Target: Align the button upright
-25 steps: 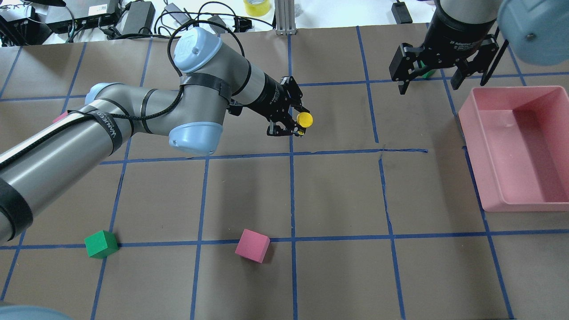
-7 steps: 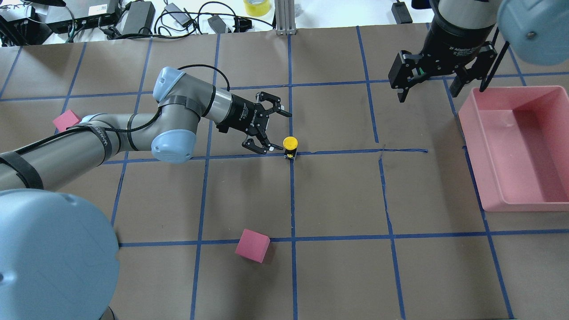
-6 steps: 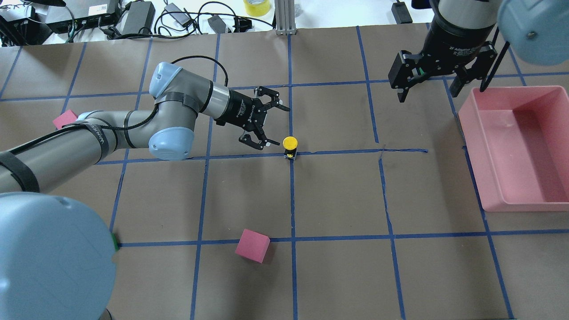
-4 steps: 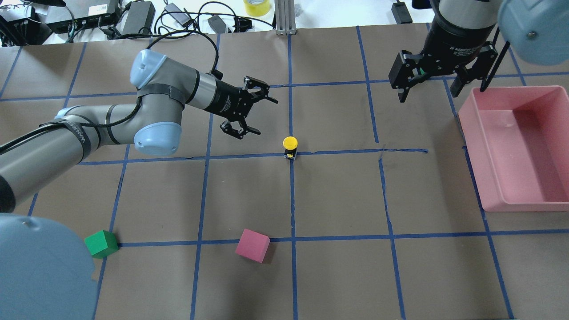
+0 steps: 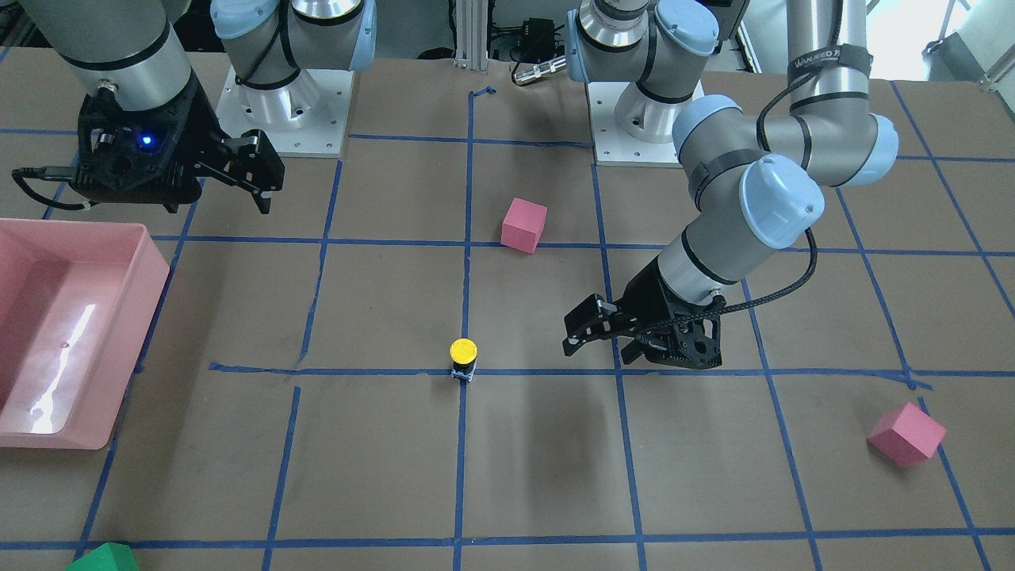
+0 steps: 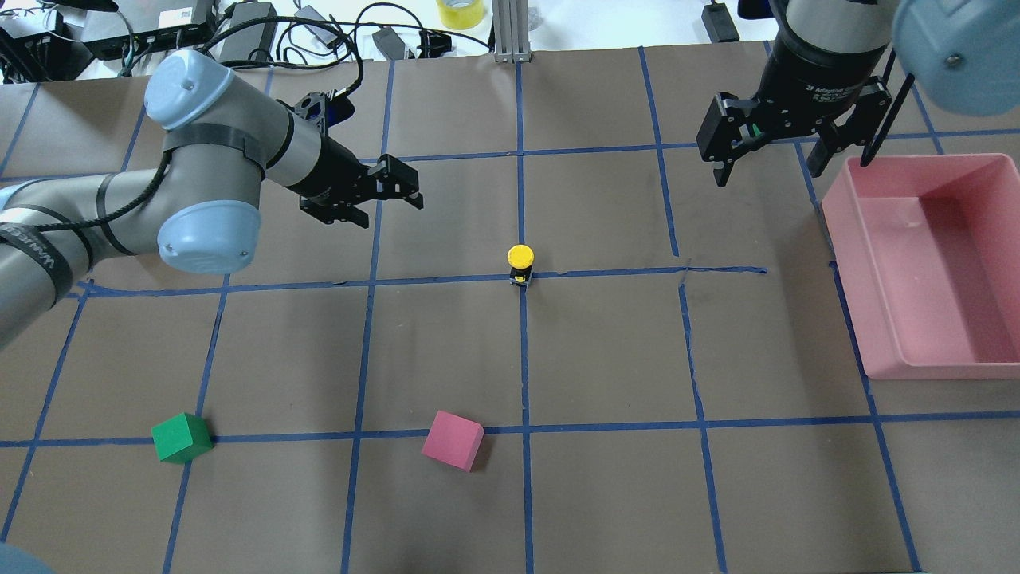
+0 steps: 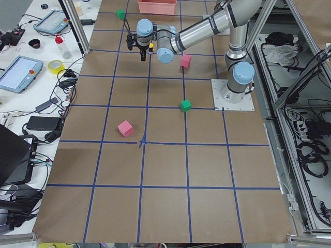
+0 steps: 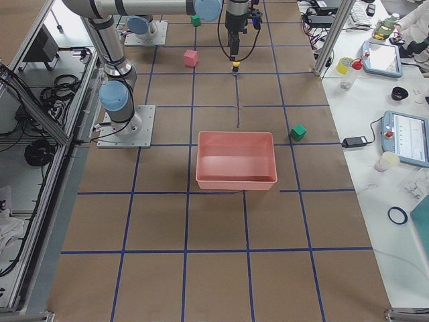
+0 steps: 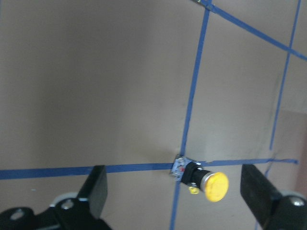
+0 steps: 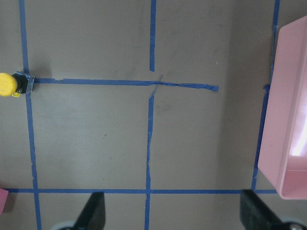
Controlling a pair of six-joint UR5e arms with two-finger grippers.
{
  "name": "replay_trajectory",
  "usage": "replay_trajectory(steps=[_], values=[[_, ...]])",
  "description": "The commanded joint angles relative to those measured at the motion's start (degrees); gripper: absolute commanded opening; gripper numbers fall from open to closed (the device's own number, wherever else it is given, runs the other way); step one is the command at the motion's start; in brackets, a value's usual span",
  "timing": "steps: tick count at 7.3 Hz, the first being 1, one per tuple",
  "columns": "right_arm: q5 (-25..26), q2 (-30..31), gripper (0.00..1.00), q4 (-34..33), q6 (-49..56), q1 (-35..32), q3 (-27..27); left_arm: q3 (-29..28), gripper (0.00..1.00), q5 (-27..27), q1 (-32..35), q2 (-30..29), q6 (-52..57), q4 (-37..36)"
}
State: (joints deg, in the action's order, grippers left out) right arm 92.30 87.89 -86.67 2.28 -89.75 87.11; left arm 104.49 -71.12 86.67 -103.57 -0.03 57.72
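Button (image 6: 520,259) upright on tape crossing (image 6: 558,273); left tool (image 6: 389,206), right tool (image 6: 769,163) spread, empty, apart; pink cube (image 6: 453,440), bin (image 6: 845,263) aside.

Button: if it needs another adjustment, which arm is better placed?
Left. The left gripper is open and nearer the upright button, which its wrist view frames; the right gripper hangs farther off by the pink bin.

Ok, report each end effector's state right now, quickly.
Left end effector: open, holding nothing; the button stands apart from it.
Right end effector: open, holding nothing.
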Motion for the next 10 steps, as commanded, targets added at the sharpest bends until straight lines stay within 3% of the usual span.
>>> replay_trajectory(steps=[1, 3, 5, 7, 9, 10], values=[[-0.01, 0.0, 1.0, 0.01, 0.0, 0.02, 0.08, -9.51, 1.0, -10.43, 0.08, 4.23, 3.01, 20.24], [0.08, 0.0, 1.0, 0.01, 0.0, 0.02, -0.01, -16.22, 1.0, -11.14, 0.43, 6.87, 3.01, 24.29], [-0.27, 0.0, 1.0, -0.08, 0.0, -0.16, -0.01, -16.77, 1.0, -16.14, 0.52, 10.65, 2.84, 23.23], [-0.36, 0.0, 1.0, -0.16, 0.17, -0.25, -0.01, -16.08, 1.0, -16.59, 0.52, 14.6, 3.27, 23.41], [-0.89, 0.0, 1.0, -0.6, 0.0, -0.51, -0.18, -13.53, 1.0, -16.68, 0.61, 14.71, 0.92, 23.58], [-5.24, -0.18, 1.0, -0.87, -0.7, -0.94, -0.27, -13.78, 1.0, -16.6, 1.13, 14.97, 0.64, 23.41]])
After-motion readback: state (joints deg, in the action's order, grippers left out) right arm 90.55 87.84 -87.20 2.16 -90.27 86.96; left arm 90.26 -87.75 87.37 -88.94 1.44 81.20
